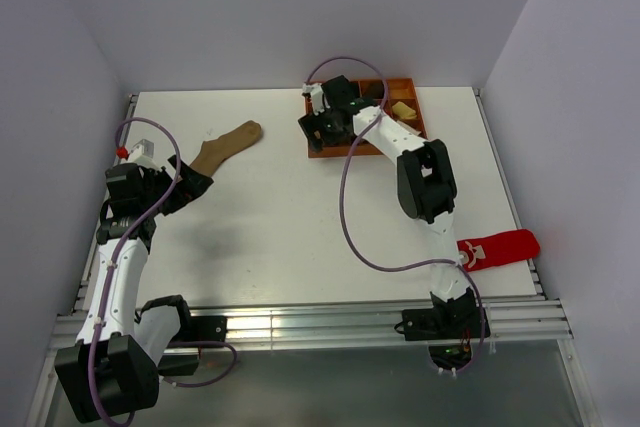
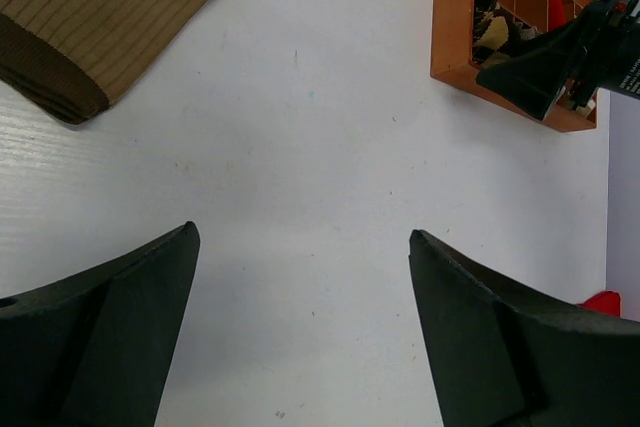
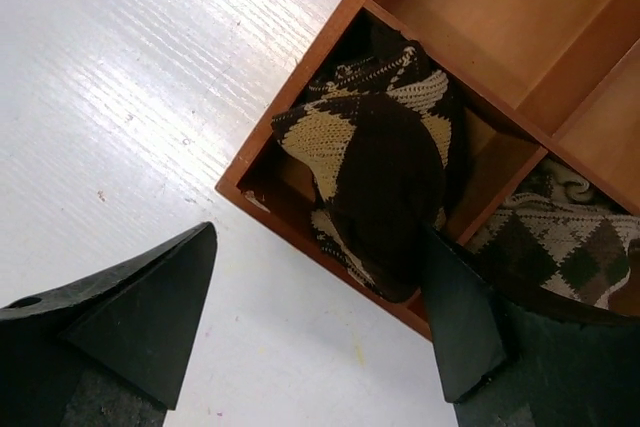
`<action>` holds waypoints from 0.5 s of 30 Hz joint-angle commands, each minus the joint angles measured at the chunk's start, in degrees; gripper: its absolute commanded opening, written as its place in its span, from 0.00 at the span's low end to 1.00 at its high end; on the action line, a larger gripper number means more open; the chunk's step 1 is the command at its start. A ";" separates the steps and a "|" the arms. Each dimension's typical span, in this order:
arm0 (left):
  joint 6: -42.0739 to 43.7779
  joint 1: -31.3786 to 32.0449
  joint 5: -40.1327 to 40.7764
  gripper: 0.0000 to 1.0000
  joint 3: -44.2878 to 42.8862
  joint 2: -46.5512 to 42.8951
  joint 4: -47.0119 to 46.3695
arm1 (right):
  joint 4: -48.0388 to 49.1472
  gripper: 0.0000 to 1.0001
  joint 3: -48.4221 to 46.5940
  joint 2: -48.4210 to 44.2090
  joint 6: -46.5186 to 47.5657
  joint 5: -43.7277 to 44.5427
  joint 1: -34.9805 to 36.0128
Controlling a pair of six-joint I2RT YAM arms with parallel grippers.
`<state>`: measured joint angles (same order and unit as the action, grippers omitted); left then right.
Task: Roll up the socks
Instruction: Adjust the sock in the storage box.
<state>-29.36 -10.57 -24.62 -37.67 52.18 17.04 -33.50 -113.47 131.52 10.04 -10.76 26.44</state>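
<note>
Knitted and soft, the dark argyle sock (image 3: 385, 187) lies bundled in the corner compartment of the wooden tray (image 3: 300, 77), middle of the right wrist view. It looks light and floppy, so better to pinch its thick middle. The right gripper (image 3: 318, 237) and the left gripper (image 2: 303, 232) both stand wide apart, empty.

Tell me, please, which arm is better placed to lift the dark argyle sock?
Right: the right gripper hangs open over the dark argyle sock in the orange tray; the left gripper is far off, by the tan sock.
</note>
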 commanded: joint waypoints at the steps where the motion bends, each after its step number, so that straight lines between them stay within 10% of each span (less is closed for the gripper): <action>1: 1.41 -0.24 -0.78 0.91 -0.30 -1.56 -1.39 | 0.80 0.88 0.79 -4.26 -2.13 -1.02 -0.59; 15: 1.50 -0.16 -0.52 0.91 -0.39 -1.47 -1.31 | 7.82 0.89 7.81 -8.30 -7.49 -2.24 -5.07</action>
<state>-29.34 -10.59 -24.60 -37.67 52.18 17.04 -28.08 -108.07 128.81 4.84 -13.80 23.86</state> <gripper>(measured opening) 0.912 0.885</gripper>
